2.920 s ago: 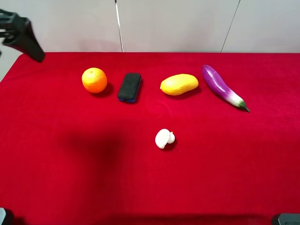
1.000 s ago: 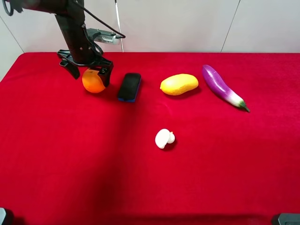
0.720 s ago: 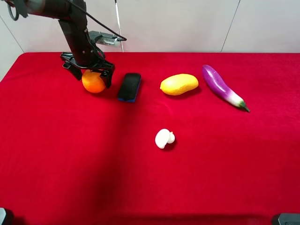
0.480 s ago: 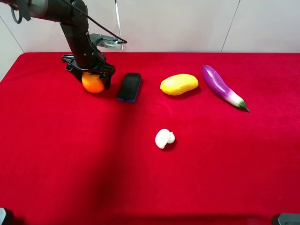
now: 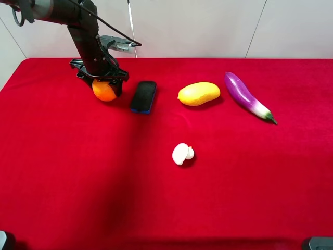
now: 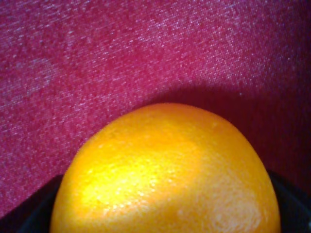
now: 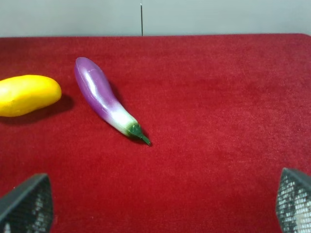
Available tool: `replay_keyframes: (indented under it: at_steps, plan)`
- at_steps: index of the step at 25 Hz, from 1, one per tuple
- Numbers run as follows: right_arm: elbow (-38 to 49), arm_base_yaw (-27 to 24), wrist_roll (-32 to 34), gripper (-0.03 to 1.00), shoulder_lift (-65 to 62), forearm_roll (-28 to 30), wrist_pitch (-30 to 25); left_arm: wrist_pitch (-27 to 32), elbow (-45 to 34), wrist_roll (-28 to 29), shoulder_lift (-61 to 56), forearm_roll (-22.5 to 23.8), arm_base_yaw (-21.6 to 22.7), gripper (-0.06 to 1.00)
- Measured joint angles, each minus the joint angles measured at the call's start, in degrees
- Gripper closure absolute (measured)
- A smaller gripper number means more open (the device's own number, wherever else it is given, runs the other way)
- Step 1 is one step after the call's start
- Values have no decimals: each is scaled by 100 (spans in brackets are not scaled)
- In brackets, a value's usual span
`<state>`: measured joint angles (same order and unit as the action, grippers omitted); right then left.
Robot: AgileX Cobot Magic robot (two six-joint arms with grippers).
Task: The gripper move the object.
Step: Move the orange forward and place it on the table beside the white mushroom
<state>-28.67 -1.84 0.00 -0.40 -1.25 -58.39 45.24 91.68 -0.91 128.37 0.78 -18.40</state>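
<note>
Red cloth [image 5: 73,187] covered the whole table, with pale grey wall panels [image 5: 197,26] behind its far edge.

Versus 2.9 s ago: the left arm had swung in from the far-left corner, and the left gripper [image 5: 102,83] now stood over the orange [image 5: 104,91] at the far left of the cloth. Versus 1.0 s ago: its black fingers [image 5: 118,85] had drawn in from a wide straddle and pressed on both flanks of the fruit, so the jaws were clamped on it. The orange lay at much the same spot as before. It had not left the cloth.

Orange, left wrist view: round, bright, finely dimpled skin with a glossy highlight. It filled the lower frame, with dark gripper parts at both lower corners and a shadow on the cloth beyond it.

Unchanged: a black block [image 5: 143,96] just beside the orange, then a yellow mango [image 5: 199,94] and a purple eggplant [image 5: 247,97] along the far row. A white mushroom [image 5: 182,154] lay alone nearer the middle.

Right gripper [image 7: 160,203]: mesh-faced fingertips stood wide apart over bare cloth, well short of the eggplant.
</note>
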Motion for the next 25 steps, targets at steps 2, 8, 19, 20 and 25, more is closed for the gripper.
replay_keyframes:
  at_steps: [2,8,19,20,25]
  plan:
    - [0,0,0,27,0,0,0,9,0,0,-38,0,0,22]
    - [0,0,0,27,0,0,0,503,223,42,-290,-7,0,22]
    - [0,0,0,27,0,-8,0,1499,332,216,-764,-78,-12,22]
    - [0,0,0,27,0,-8,0,1575,332,222,-810,-78,-32,22]
    - [0,0,0,27,0,-9,0,1764,332,234,-1063,-25,-249,22]
